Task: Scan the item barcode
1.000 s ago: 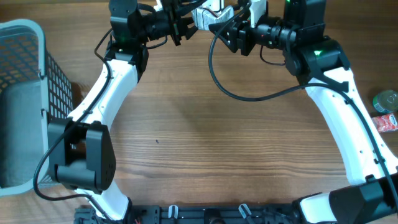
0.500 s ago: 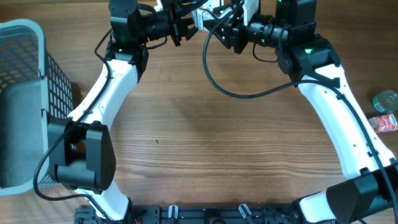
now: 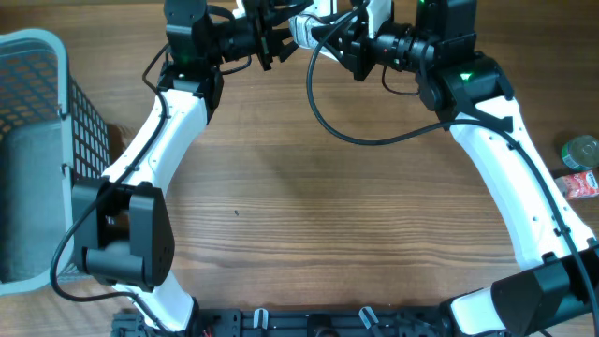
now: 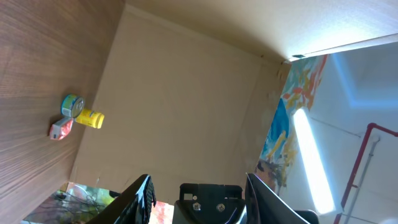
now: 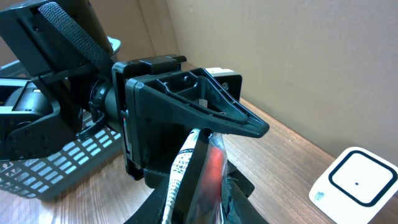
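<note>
The packet (image 5: 194,167) is flat and glossy, red inside, with a white printed strip along one edge. It is held above the far edge of the surface (image 3: 299,197), near centre. My left jaws grip one end; my right jaws clamp the other.

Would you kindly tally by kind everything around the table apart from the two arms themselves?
Basket: 1
Can: 1
Yellow container: 1
Red packet: 1
Held packet: 1
White square device: 1
Total: 6
</note>
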`<state>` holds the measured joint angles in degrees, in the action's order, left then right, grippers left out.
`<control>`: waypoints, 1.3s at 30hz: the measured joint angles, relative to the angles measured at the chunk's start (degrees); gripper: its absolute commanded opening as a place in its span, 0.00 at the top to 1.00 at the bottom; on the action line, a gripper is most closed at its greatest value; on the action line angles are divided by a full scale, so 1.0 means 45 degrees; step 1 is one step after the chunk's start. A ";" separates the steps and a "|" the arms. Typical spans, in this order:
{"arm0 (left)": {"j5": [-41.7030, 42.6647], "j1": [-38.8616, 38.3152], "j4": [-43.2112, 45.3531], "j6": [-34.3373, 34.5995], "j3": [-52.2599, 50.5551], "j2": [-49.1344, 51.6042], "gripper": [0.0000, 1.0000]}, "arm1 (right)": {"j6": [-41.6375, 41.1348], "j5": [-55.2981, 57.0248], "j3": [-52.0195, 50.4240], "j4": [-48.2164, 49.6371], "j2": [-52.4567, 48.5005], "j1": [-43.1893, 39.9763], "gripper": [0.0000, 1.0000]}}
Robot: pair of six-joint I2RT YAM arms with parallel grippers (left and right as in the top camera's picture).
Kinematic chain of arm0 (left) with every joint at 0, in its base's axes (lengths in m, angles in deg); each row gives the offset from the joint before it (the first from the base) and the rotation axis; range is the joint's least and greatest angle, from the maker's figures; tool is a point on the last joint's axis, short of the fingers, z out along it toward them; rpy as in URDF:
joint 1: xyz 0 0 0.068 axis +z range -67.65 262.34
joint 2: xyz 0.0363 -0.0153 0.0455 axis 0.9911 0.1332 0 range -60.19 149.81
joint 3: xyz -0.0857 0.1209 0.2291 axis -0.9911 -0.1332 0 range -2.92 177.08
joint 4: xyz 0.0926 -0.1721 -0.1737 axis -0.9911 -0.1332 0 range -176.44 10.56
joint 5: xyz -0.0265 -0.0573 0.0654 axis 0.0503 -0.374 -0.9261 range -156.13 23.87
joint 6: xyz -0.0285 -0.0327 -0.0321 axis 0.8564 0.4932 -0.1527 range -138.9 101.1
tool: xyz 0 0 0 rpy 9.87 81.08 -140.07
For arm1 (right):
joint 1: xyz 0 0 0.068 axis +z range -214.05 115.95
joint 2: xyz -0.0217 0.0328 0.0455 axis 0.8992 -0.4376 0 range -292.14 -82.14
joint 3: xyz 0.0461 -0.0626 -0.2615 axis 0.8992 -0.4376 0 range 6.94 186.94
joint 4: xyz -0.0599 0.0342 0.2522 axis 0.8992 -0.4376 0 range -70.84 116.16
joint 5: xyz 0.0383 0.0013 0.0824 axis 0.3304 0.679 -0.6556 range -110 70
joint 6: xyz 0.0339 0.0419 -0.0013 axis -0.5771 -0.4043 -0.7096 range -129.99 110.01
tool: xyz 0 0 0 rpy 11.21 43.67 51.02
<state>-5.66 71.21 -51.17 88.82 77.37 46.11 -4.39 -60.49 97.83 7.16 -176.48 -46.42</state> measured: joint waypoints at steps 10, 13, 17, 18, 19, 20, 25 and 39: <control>0.0063 0.0000 0.0063 -0.0049 0.0000 0.0000 0.22 | -0.0602 -0.0457 0.0000 -0.0112 -0.0049 -0.0010 0.89; 0.0058 0.0000 0.0078 -0.0194 0.0000 0.0000 0.00 | -0.0981 -0.0670 0.0000 -0.0151 -0.0058 0.0015 0.92; 0.0063 0.0000 0.0092 -0.0884 0.0000 0.0000 0.00 | -0.1651 -0.0767 0.0000 -0.0107 -0.0058 0.0015 0.92; 0.0063 0.0005 0.0097 -0.1073 0.0000 0.0000 0.00 | -0.1855 -0.0767 0.0000 -0.0068 -0.0058 0.0015 0.92; 0.0063 0.0015 0.0097 -0.1195 0.0000 0.0000 0.00 | -0.2016 -0.0787 0.0000 -0.0044 -0.0058 0.0010 0.92; 0.0063 0.0024 0.0097 -0.1394 0.0000 0.0000 0.00 | -0.2123 -0.0826 0.0000 -0.0044 -0.0058 -0.0024 0.92; 0.0078 0.0374 0.0102 -0.2346 0.0000 0.0000 0.00 | -0.3036 -0.1025 0.0000 -0.0209 -0.0058 -0.0384 0.93; 0.0748 0.1083 0.2506 -0.5654 0.0005 -0.0005 0.00 | -0.7325 -0.8029 -0.0005 -0.0452 -0.0063 -0.3308 0.95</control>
<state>-2.30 76.08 -39.89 63.38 77.40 46.09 -37.35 -96.62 97.81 5.12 -176.77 -61.31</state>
